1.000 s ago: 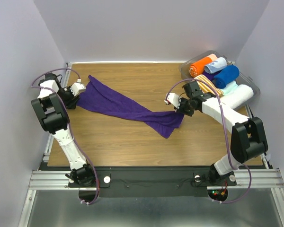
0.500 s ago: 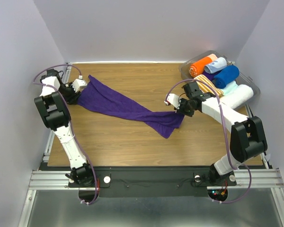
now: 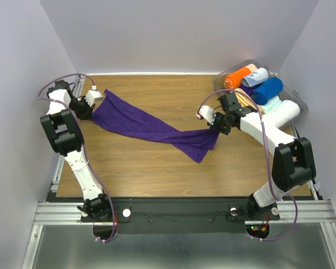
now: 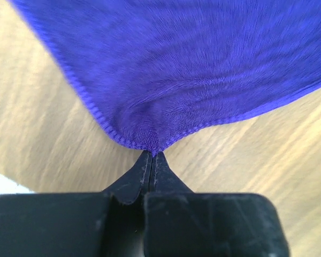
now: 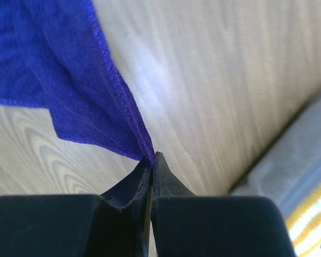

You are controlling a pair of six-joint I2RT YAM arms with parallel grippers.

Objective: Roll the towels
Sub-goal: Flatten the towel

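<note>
A dark purple towel [image 3: 148,125] lies stretched and twisted across the wooden table [image 3: 157,162], running from far left to right of centre. My left gripper [image 3: 97,104] is shut on its left end; in the left wrist view the hem [image 4: 150,143] is pinched at the closed tips of the gripper [image 4: 151,155]. My right gripper [image 3: 214,126] is shut on the towel's right corner, and the right wrist view shows the edge [image 5: 134,120] caught between the tips of the gripper [image 5: 152,156]. A royal blue rolled towel [image 3: 267,89] rests in the bin.
A clear plastic bin [image 3: 221,82] at the back right holds orange [image 3: 236,78], pale blue [image 3: 255,76], striped [image 3: 246,101] and white [image 3: 283,114] rolls. Its rim [image 5: 289,155] shows near the right gripper. Walls close in the left, back and right sides.
The left gripper has shut on the towel's left end after standing open there. The right gripper has moved slightly back and right, pulling its corner so the towel lies tauter.
</note>
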